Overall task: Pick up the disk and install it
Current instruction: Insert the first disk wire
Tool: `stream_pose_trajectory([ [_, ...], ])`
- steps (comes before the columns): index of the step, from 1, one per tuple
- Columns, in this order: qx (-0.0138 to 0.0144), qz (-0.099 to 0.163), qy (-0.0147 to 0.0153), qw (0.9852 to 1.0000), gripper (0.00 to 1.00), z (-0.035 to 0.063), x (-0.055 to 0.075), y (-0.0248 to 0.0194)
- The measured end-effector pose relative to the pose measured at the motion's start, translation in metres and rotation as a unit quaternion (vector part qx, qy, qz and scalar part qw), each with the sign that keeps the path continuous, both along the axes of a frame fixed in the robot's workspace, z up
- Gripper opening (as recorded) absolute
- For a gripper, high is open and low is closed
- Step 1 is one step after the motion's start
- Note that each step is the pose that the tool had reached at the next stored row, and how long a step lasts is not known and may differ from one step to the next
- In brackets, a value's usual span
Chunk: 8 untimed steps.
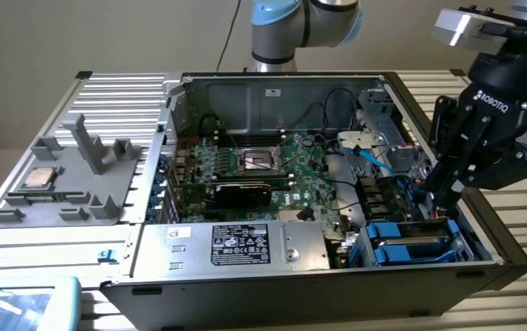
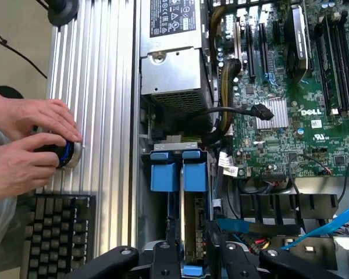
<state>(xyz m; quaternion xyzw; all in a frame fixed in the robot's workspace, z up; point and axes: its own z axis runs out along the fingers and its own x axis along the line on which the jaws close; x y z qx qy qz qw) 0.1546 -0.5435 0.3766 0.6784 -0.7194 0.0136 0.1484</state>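
Ext view: my end effector [image 1: 440,196] sits low inside the PC case [image 1: 337,289], over the drive bay w/ blue carriers [image 1: 411,245] on the ext view's right.

Wrist view: fingers [image 2: 163,258] part open and empty over the disk [image 2: 193,224], standing on edge, partway into its slot beside blue tabs [image 2: 179,171]. Pick not done yet; seating not finished, I judge. Person's hands [image 2: 29,145] work a knob on the table.

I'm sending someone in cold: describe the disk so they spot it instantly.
Find the open computer case. In its drive bay, beneath the gripper, the disk stands on edge, bright blue carrier tabs on top, unlike the big silver box with a black label.
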Motion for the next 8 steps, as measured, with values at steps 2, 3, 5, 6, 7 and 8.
stream_pose_trajectory([
  [2, 0.0, 0.0, -0.0032, 1.0, 0.31, 0.0003, -0.004, 0.0013],
  [3, 0.0001, 0.0, -0.0045, 1.0, 0.31, 0.0002, -0.007, 0.0019],
  [5, 0.0, 0.0, -0.0071, 1.0, 0.31, 0.0002, -0.012, 0.003],
  [6, 0.0, 0.0, -0.0085, 1.0, 0.31, 0.0002, -0.015, 0.0035],
  [7, 0.0, 0.0, -0.0101, 0.9999, 0.31, 0.0002, -0.018, 0.0038],
  [8, 0.0, 0.0, -0.0118, 0.9999, 0.31, 0.0002, -0.021, 0.0042],
])
